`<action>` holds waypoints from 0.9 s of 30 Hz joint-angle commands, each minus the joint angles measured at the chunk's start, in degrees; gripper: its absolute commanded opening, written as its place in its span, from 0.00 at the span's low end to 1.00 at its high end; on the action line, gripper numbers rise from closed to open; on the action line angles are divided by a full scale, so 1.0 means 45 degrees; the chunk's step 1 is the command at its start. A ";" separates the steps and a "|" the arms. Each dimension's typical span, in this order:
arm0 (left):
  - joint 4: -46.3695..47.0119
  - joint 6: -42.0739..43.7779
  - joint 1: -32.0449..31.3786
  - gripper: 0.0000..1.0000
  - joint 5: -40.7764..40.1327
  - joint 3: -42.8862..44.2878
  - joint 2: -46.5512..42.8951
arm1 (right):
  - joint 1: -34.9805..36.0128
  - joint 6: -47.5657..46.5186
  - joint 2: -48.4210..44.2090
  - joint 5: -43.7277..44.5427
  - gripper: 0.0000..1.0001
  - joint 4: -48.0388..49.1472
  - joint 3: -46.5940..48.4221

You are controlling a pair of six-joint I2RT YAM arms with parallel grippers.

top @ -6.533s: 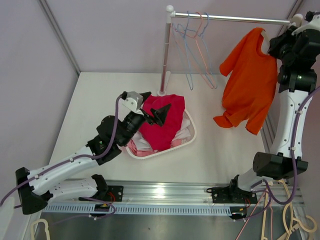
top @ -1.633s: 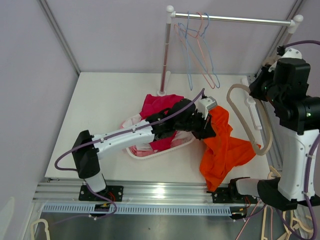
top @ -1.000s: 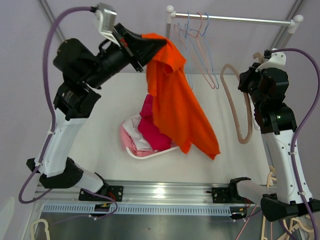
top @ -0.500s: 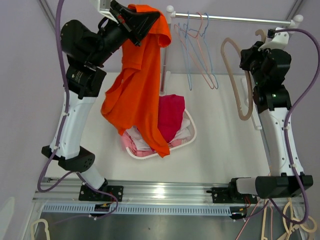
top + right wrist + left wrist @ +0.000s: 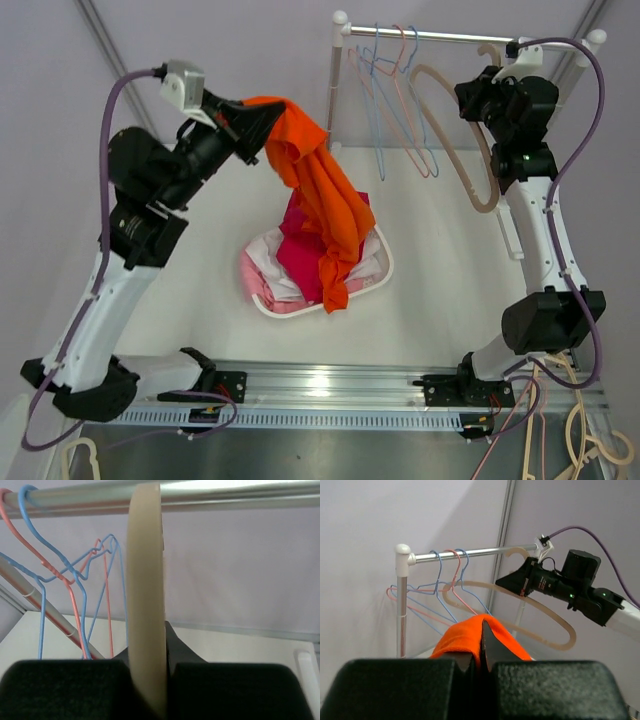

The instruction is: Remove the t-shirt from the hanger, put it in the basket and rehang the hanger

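Starting nearest the bases: white basket (image 5: 386, 264) of pink and white clothes, straight below the left gripper (image 5: 262, 128), most likely put there to catch whatever is let go. Dangling from that gripper down into the basket, orange t-shirt (image 5: 326, 200), its lowest corner draped over the near rim. Held high, it seems, so the cloth hangs free and clear of the table. Clamped on a bunched fold of the shirt, both fingers pressed together with cloth between them, as seen from the left wrist. Off the hanger (image 5: 145, 605) already, so only the release looks left to do. Farther out, beyond the left gripper and to its right: right gripper (image 5: 488, 72), closed on the neck of the bare beige hanger and raised to the rail (image 5: 450, 38). Cannot tell whether the hook rests on the bar. Probably lifted there to hang it back beside the blue and pink wire hangers (image 5: 392, 95).
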 commanded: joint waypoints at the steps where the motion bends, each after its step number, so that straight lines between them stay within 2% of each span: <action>1: 0.1477 -0.0258 -0.0293 0.01 -0.1574 -0.1877 -0.1381 | 0.0107 -0.0158 0.0345 -0.0666 0.00 0.2112 0.0758; 3: 0.1981 -0.1137 -0.0312 0.01 -0.1983 -0.3014 -0.1928 | 0.0166 -0.0060 0.0658 -0.0820 0.00 0.2073 0.1283; 4: 0.2177 -0.1546 -0.0313 0.01 -0.2295 -0.5243 -0.2570 | 0.0205 -0.0041 0.0969 -0.0821 0.00 0.2035 0.1479; 7: 0.3446 -0.3226 -0.0332 0.01 -0.2649 -0.8228 -0.3278 | 0.0517 -0.0215 0.1536 -0.0686 0.00 0.1995 0.2162; 8: 0.3371 -0.3655 -0.0410 0.01 -0.2630 -0.9665 -0.3202 | 0.0614 -0.0274 0.1654 -0.0511 0.00 0.2073 0.2300; 10: 0.3234 -0.3660 -0.0935 0.01 -0.2939 -1.0360 -0.2871 | 0.0906 -0.0469 0.2005 -0.0275 0.00 0.1801 0.2826; 11: 0.3175 -0.3698 -0.1402 0.01 -0.3194 -1.1408 -0.2560 | 0.0986 -0.0509 0.2471 -0.0062 0.00 0.1471 0.3602; 15: 0.3564 -0.4420 -0.1699 0.01 -0.3275 -1.2821 -0.1290 | 0.1376 -0.0763 0.3510 0.0681 0.00 0.0472 0.5132; 21: 0.3448 -0.4693 -0.1699 0.01 -0.2806 -1.2259 0.1363 | 0.1943 -0.1017 0.4309 0.1656 0.00 0.0182 0.5970; 23: 0.4129 -0.5277 -0.1699 0.01 -0.1486 -1.2413 0.1913 | 0.2002 -0.1017 0.4564 0.1795 0.00 -0.0171 0.6304; 27: 0.5204 -0.6022 -0.1719 0.01 -0.0365 -1.2726 0.3359 | 0.2041 -0.0939 0.4819 0.2107 0.00 -0.0250 0.6364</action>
